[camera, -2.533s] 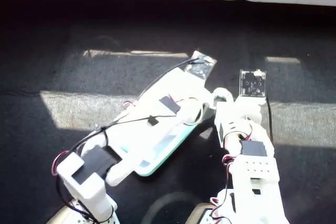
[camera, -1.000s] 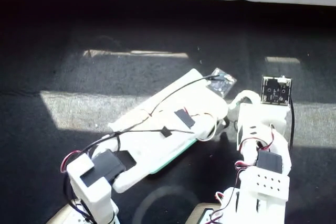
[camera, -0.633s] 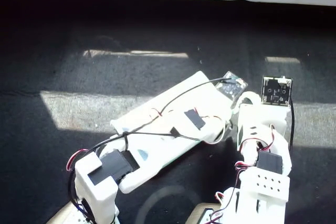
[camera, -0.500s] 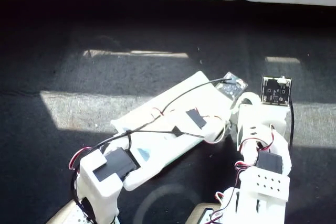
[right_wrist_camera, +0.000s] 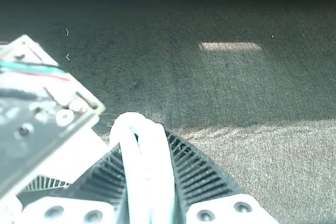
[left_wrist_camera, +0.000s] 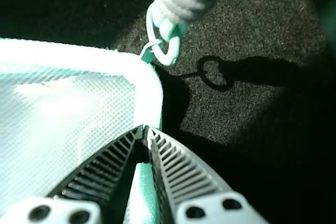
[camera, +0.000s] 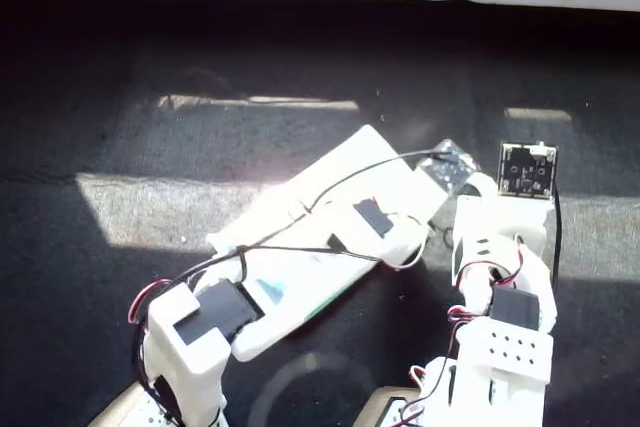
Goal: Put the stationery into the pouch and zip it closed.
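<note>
The pouch point(camera: 318, 307) lies a little right of the middle of the dark, cloth-covered surface point(camera: 150, 67), closer to the near edge than to the far one. Its long axis runs on a slant from the near-left toward the far-right. The left arm point(camera: 330, 217) stretches along the same line above it and covers most of it, so from the high view a thin mint-green strip of its side shows below the arm.

In the left wrist view the pouch point(left_wrist_camera: 68, 114) is pale mint mesh with a solid mint border, and its far-right corner points toward the right arm point(camera: 500, 287). What is inside the mesh cannot be made out. The left gripper point(left_wrist_camera: 145, 129) is closed, its ribbed black fingers pinching the border of the pouch just beside that corner.

The zip pull point(left_wrist_camera: 161, 35), a mint ring on a small link, sits right at the corner and stands out from it, away from the pouch. The right gripper point(right_wrist_camera: 140, 129) is closed around the whitish cord strap tied to this ring, which shows as a pale loop squeezed between its fingers. Whether the zip itself is shut along the pouch cannot be told.
</note>
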`<state>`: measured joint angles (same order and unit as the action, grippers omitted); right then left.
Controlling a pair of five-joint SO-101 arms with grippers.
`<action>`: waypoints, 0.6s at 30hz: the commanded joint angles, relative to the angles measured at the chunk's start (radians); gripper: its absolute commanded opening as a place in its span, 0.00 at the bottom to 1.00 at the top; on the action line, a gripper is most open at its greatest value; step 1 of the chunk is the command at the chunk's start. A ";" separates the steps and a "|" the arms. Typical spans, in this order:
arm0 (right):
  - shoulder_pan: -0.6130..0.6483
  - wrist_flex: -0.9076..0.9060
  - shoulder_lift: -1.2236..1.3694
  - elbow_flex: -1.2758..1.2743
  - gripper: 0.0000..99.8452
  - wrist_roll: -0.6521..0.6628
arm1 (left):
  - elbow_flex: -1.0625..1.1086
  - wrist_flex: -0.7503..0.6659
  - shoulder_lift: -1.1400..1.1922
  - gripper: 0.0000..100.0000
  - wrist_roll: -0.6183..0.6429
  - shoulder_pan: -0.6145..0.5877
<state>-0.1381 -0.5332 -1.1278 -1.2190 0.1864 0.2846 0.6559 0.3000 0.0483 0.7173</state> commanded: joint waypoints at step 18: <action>0.193 -0.084 -0.036 0.533 0.01 -0.035 | -0.005 0.465 -0.711 0.01 -0.008 -0.242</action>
<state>0.0061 -0.6099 -1.1385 -0.8232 0.1281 0.2862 1.1055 -0.2862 0.0453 0.4918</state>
